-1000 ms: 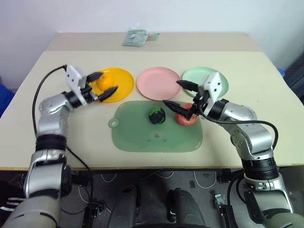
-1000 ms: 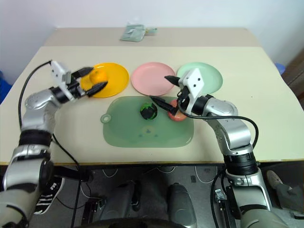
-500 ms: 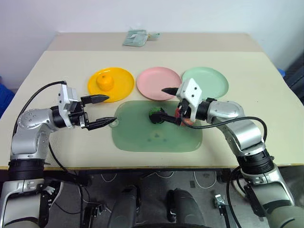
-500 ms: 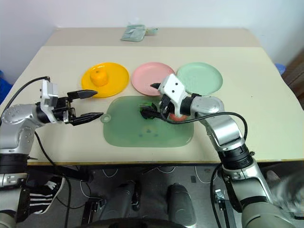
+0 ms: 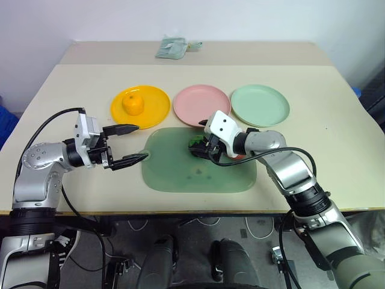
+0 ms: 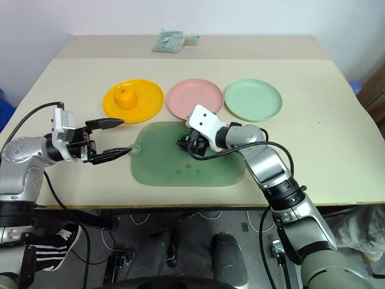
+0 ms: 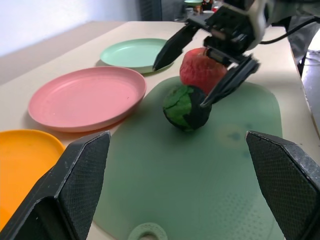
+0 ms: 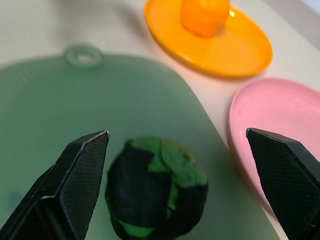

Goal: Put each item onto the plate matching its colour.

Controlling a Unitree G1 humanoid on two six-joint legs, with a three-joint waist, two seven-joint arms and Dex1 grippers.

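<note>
Green-and-black fruit [image 5: 197,146] on pale mat [image 5: 180,174], red apple [image 7: 202,70] just right. Right gripper [image 7: 205,62] spread wide around it, ready to pinch. Left gripper [image 5: 129,143] spread, empty, well left. Orange fruit [image 5: 133,104] already plated.

The left gripper [image 5: 125,144] points level toward the right, fingers spread wide. The right gripper [image 5: 204,144] angles downward to the left, fingers parted.

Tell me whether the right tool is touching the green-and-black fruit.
Apart. In the right wrist view the right tool stands open, its fingers flanking the green-and-black fruit with green mat visible between each finger and the fruit.
</note>
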